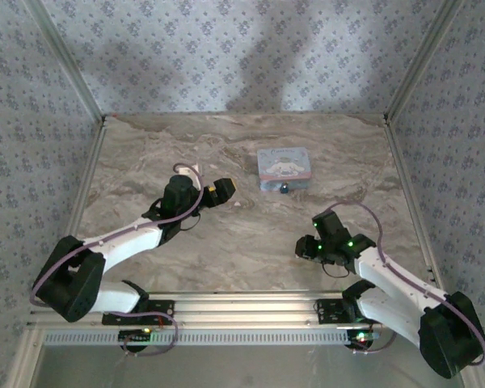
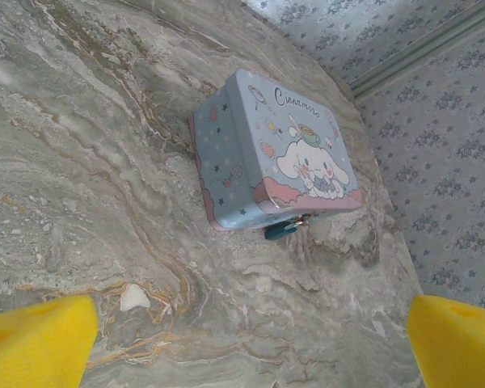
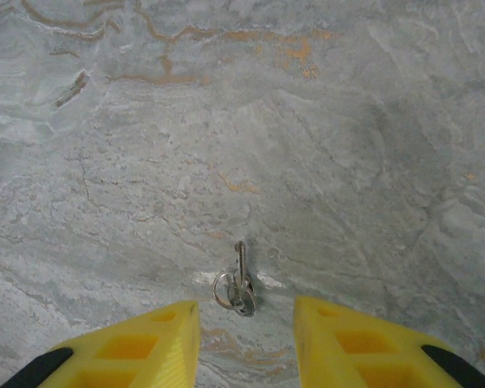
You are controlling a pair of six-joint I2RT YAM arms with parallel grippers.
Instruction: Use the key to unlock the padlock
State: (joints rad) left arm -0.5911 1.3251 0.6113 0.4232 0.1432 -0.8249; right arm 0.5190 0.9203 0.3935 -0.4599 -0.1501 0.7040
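Key (image 3: 240, 279) lay ahead between the right gripper's (image 3: 246, 304) half-spread, unclenched fingers, shaft pointing away; the left gripper (image 2: 250, 327) gaped wide.

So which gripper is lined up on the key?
The right gripper: the key lies just ahead of its jaws, in line with their gap. The left gripper faces the tin instead.
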